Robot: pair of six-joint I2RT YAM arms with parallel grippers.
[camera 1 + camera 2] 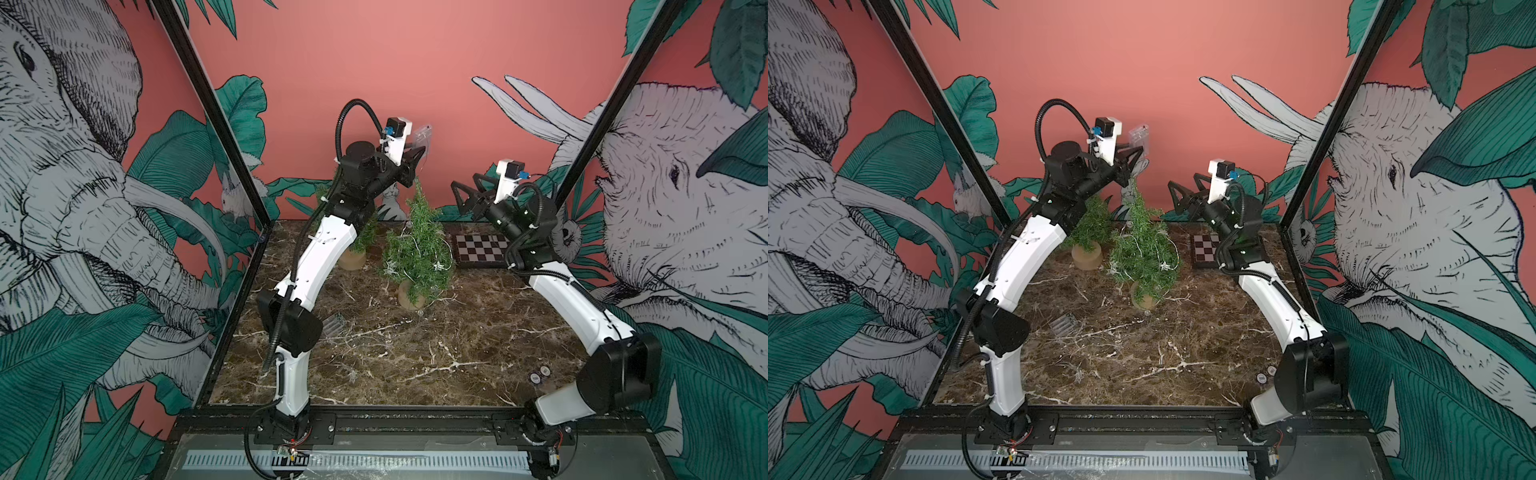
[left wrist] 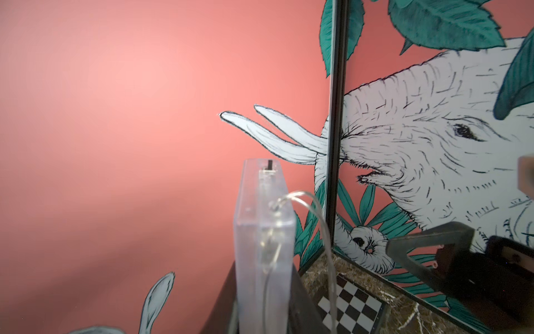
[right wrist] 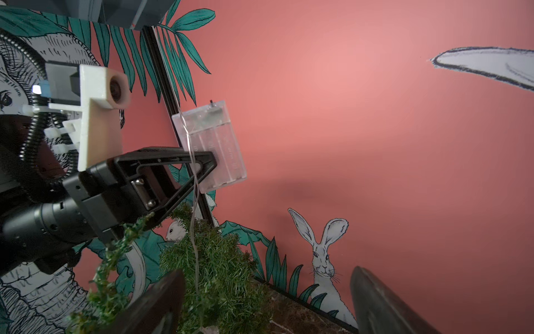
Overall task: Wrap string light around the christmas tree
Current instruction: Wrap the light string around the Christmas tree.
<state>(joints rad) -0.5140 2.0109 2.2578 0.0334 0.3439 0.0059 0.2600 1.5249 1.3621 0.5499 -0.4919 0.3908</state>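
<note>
Right wrist view gives us the clearest look. The left gripper (image 3: 215, 162) is clamped on the clear battery box (image 3: 211, 138) of the string light (image 3: 193, 202) and holds it in the air at middle left of the frame. The thin wire drops from the box into the top of the christmas tree (image 3: 219, 274) at lower centre. Our right gripper (image 3: 274, 306) shows its fingers (image 3: 381, 306) at the bottom edge, spread wide with nothing between them.

In both top views we see the tree at frame centre on the marble table (image 1: 415, 353), with wire and small star lights (image 1: 436, 266) looped round its lower branches. The right gripper sits to the right of the treetop, apart from it. A smaller tree (image 1: 365, 237) stands to the left behind the left arm, and a chessboard (image 1: 478, 249) lies to the right.
</note>
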